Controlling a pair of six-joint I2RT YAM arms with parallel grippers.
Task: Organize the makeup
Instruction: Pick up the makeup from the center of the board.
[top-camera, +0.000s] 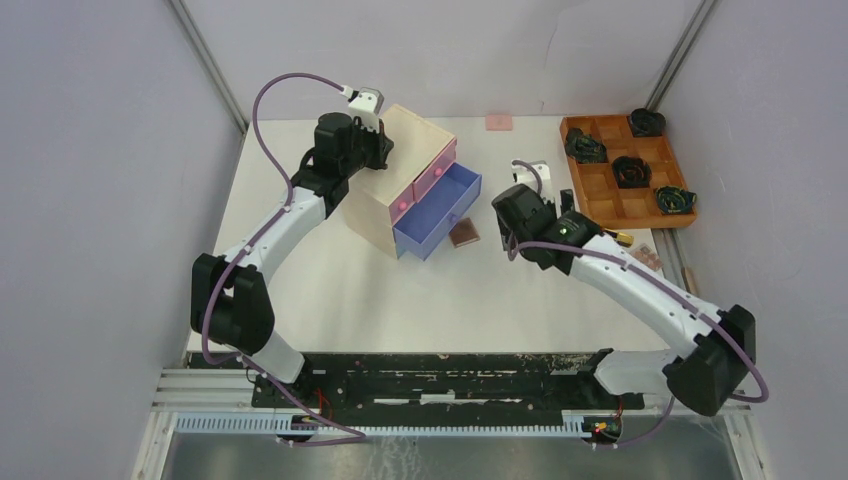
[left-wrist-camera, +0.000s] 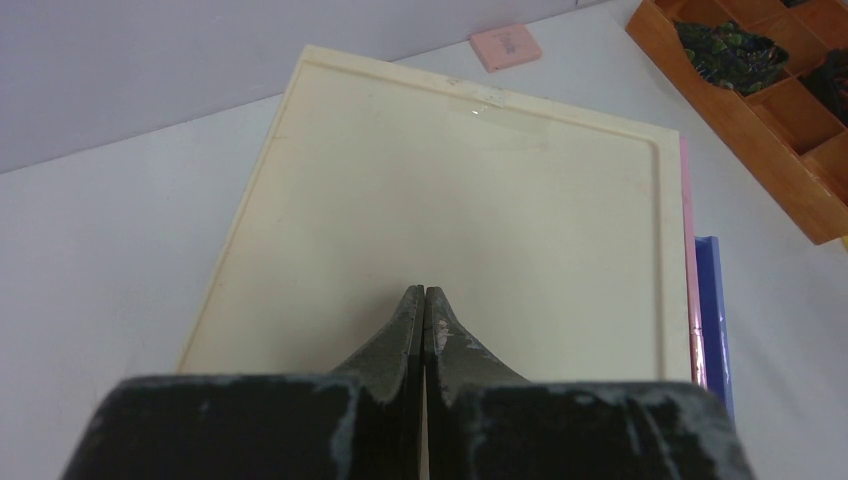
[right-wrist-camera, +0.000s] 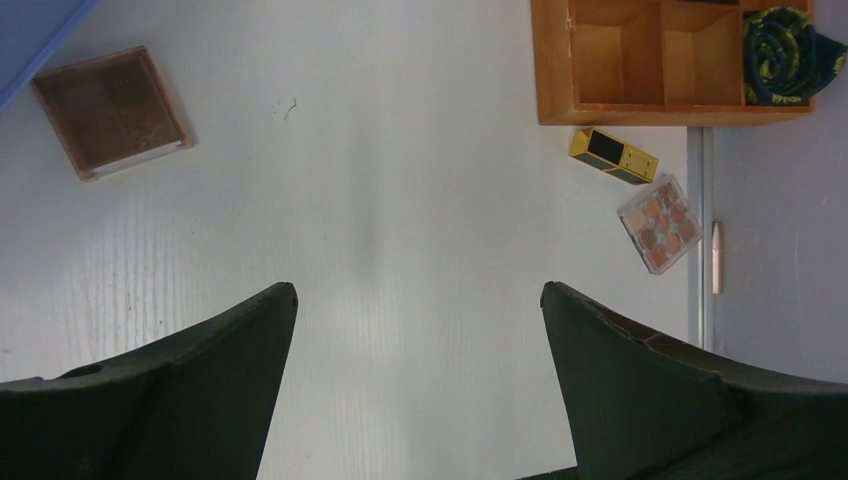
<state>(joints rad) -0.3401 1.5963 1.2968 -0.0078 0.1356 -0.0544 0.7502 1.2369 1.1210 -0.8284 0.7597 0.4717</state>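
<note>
A brown square palette (top-camera: 463, 234) (right-wrist-camera: 112, 110) lies on the table just beside the open blue drawer (top-camera: 440, 212). Near the grid tray's front corner lie a gold and green tube (right-wrist-camera: 613, 155), a clear palette of several brown pans (right-wrist-camera: 660, 222) (top-camera: 650, 257) and a thin pinkish stick (right-wrist-camera: 716, 257). A pink pad (top-camera: 498, 122) (left-wrist-camera: 506, 46) sits at the table's back edge. My right gripper (right-wrist-camera: 420, 295) hangs open and empty over bare table between the brown palette and the tube. My left gripper (left-wrist-camera: 425, 290) is shut, empty, over the chest's top (left-wrist-camera: 450, 200).
The pale wooden chest (top-camera: 400, 180) stands at the back left with its pink drawers (top-camera: 425, 185) and its blue drawer pulled out toward the middle. An orange-brown wooden grid tray (top-camera: 625, 170) (right-wrist-camera: 650, 60) with dark coiled objects (top-camera: 630, 170) sits at the back right.
</note>
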